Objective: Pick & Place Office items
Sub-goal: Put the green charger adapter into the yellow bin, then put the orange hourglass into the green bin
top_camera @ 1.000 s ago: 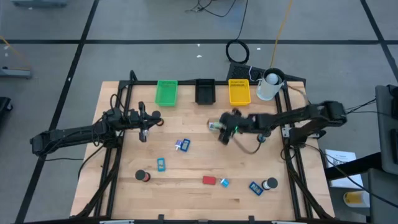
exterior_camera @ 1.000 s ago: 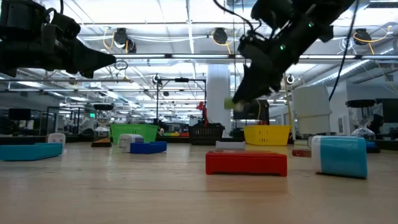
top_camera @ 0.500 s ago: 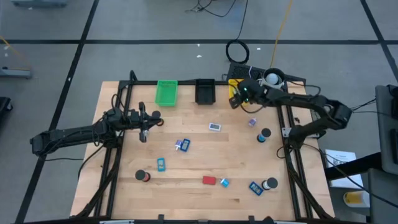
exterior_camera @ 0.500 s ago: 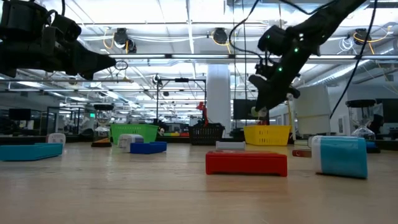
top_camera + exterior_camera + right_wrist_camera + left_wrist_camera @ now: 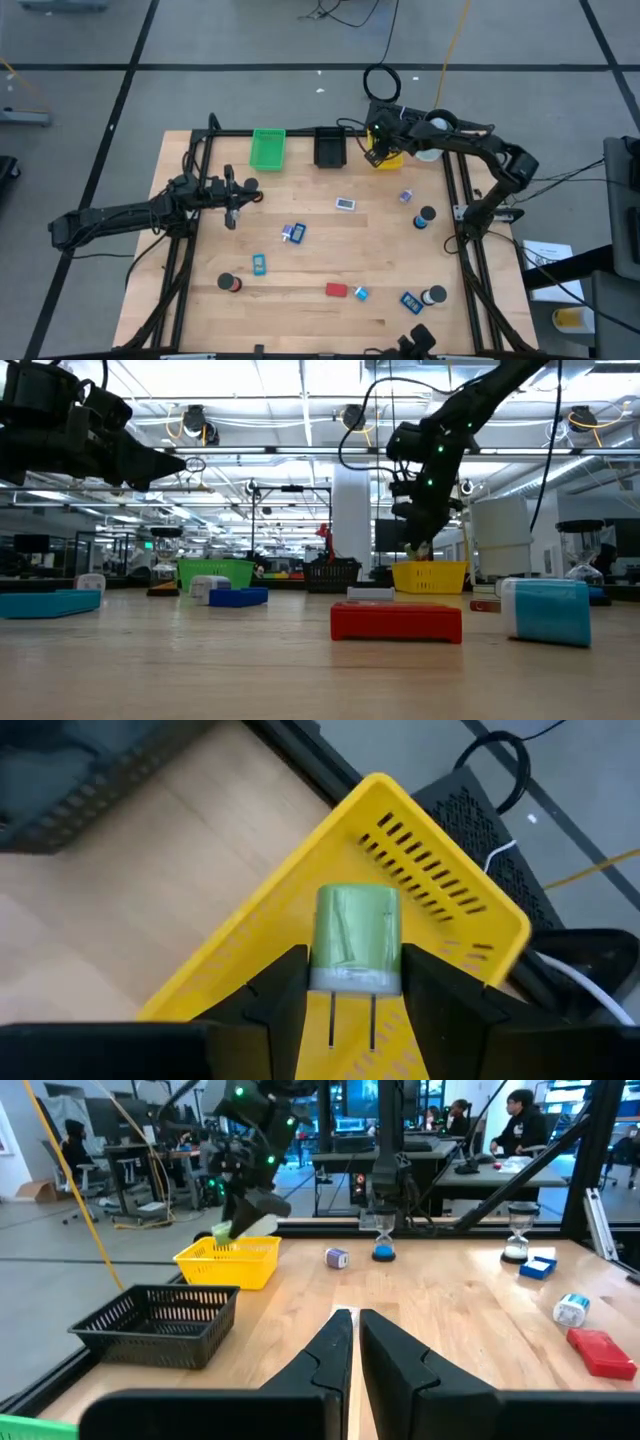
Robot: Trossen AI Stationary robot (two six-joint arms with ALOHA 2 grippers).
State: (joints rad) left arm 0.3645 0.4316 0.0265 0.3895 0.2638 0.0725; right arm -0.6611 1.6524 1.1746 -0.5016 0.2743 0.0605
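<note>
green charger plug [image 5: 357,952] clamped in right gripper [image 5: 345,982], now over the yellow tray [image 5: 430,890] (a second ago it was mid-table, short of the tray); release looks next; left gripper [image 5: 350,1342] closed, empty, parked well left of the tray

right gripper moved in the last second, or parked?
Yes. In the high view the right gripper has gone from mid-table, near the white-and-blue block, back to over the yellow tray, holding a green plug adapter.
</note>
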